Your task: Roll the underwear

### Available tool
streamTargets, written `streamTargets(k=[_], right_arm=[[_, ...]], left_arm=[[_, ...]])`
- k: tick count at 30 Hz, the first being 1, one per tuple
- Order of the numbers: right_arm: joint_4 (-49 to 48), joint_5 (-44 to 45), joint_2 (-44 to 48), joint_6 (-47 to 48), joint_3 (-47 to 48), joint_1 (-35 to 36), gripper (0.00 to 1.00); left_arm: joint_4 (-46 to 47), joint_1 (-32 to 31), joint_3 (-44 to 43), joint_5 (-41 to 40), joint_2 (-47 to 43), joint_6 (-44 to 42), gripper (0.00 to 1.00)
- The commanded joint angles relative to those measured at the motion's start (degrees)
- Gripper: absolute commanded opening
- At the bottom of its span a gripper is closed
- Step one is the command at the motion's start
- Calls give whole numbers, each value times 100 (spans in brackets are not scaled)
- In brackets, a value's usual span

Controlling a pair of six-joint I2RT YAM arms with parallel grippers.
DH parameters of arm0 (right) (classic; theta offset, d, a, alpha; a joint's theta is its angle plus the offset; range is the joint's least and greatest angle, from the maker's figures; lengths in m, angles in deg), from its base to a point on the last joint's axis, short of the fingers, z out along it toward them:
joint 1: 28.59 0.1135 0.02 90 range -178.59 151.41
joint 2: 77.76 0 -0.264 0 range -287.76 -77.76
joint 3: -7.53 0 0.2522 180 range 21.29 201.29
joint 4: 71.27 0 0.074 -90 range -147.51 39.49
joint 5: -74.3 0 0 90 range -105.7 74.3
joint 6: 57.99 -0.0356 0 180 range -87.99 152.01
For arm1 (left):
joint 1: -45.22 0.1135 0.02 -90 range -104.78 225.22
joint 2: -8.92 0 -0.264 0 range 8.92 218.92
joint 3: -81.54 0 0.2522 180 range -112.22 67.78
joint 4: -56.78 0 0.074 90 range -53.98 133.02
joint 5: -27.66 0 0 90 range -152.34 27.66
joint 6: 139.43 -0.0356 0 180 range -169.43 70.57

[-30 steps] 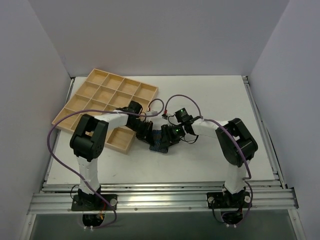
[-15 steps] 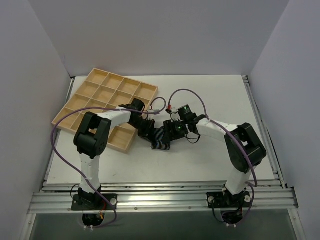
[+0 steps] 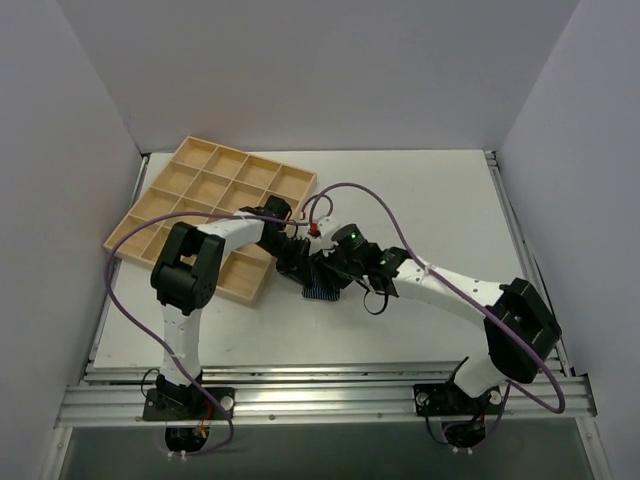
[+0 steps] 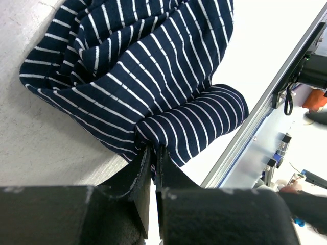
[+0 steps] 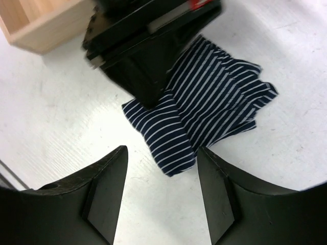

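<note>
The underwear [image 3: 321, 290], dark navy with thin white stripes, lies bunched on the white table just right of the tray's near corner. My left gripper [image 3: 302, 268] is shut on a fold at its edge. The left wrist view shows the two fingertips [image 4: 152, 151] pinching the striped cloth [image 4: 153, 76], which spreads away in folds. My right gripper [image 3: 330, 272] hovers over the same garment with its jaws wide apart. In the right wrist view the open right gripper [image 5: 162, 150] has a folded corner of the underwear [image 5: 214, 107] between its fingers, untouched. The left gripper's black body [image 5: 145, 56] covers the cloth's far side.
A wooden tray [image 3: 168, 203] with several square cells sits at the back left, its near corner [image 5: 30, 25] close to both grippers. Purple cables loop over the arms. An aluminium rail [image 4: 265, 102] runs along the table's front edge.
The right arm has stretched left toward the left gripper, and its jaws have spread wider. The left gripper has kept its pinch and stayed in place.
</note>
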Motion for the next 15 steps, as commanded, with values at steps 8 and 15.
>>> streamTargets(k=[8,15], right_arm=[[613,1843,-440,1482,188,1000,53],[931,2229,-976,2213,584,1307,54]], left_arm=[[-221,-101,-193,-582,392,-229,2],[-308,-101,-324,-547,488,-238,2]])
